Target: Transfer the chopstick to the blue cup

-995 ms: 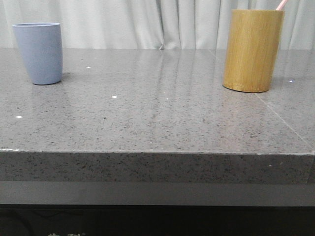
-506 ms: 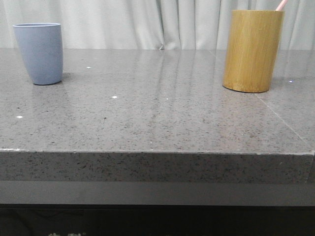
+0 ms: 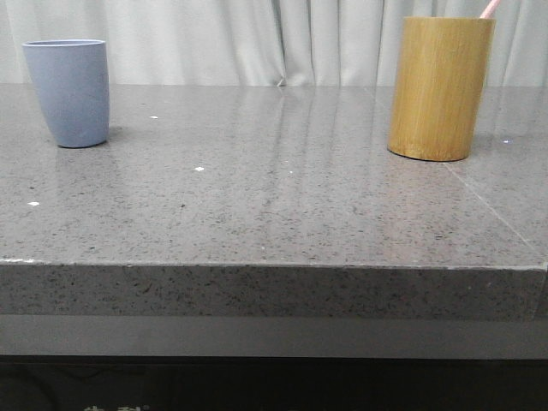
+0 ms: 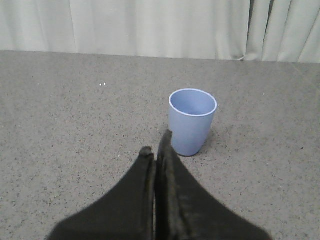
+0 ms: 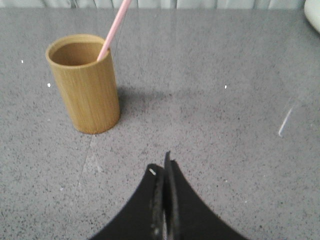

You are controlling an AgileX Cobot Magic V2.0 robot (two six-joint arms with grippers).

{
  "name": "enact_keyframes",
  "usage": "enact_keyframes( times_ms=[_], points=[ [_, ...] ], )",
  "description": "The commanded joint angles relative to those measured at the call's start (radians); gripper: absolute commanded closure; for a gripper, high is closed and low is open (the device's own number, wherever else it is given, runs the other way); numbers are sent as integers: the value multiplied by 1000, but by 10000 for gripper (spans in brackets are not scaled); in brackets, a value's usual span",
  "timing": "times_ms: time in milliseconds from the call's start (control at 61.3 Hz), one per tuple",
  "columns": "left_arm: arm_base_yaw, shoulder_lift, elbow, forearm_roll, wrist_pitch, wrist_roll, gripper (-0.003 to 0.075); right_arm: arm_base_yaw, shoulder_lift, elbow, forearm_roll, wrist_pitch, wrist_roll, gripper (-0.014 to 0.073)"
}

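Observation:
The blue cup [image 3: 67,92] stands upright and empty at the table's far left; it also shows in the left wrist view [image 4: 192,121]. A pale pink chopstick [image 5: 114,29] leans in the bamboo holder [image 5: 86,83]; only its tip [image 3: 489,8] shows above the holder [image 3: 439,87] at the far right in the front view. My left gripper [image 4: 155,148] is shut and empty, just short of the blue cup. My right gripper [image 5: 162,166] is shut and empty, short of the bamboo holder. Neither gripper shows in the front view.
The grey stone table [image 3: 274,205] has its front edge near the camera. A pale curtain [image 3: 257,38] hangs behind it. A white object [image 5: 313,12] sits at a corner of the right wrist view.

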Motion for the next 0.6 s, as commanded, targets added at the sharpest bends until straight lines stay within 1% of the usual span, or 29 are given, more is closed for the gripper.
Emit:
enact_keyframes(
  times_ms=[0, 33, 82, 130, 196, 212, 245, 261, 294, 310, 359, 391, 424, 587],
  points=[
    [-1, 26, -17, -11, -75, -5, 738, 1, 28, -34, -2, -55, -10, 640],
    [-1, 30, -17, -11, -75, -5, 737, 1, 34, -34, 0, -48, -20, 614],
    [-1, 37, -17, -11, -75, -5, 722, 1, 37, -34, 7, -40, -39, 541],
    [-1, 43, -17, -11, -82, -5, 683, 1, 41, -34, 26, -28, -70, 425],
    [-1, 53, -17, -11, -95, -5, 593, 4, 44, -34, 64, -17, -101, 272],
    [-1, 54, -17, -13, -99, -5, 554, 7, 46, -34, 71, -15, -109, 221],
    [-1, 59, -17, -14, -106, -5, 497, 9, 47, -34, 91, -14, -116, 145],
    [-1, 62, -17, -14, -106, -5, 451, 11, 47, -34, 100, -13, -118, 118],
    [-1, 67, -17, -14, -107, -5, 391, 15, 51, -34, 107, -11, -119, 75],
    [-1, 70, -17, -14, -108, -5, 347, 18, 52, -34, 108, -10, -121, 50],
    [-1, 78, -19, -15, -108, -5, 269, 24, 54, -34, 108, -7, -124, 24],
    [-1, 91, -24, -18, -108, -5, 237, 29, 59, -34, 108, -5, -126, 22],
    [-1, 105, -30, -18, -108, -5, 225, 36, 63, -34, 108, -5, -126, 23],
    [-13, 210, -116, -40, -102, 33, 226, 67, 86, -34, 108, -1, -129, 23]
  ],
)
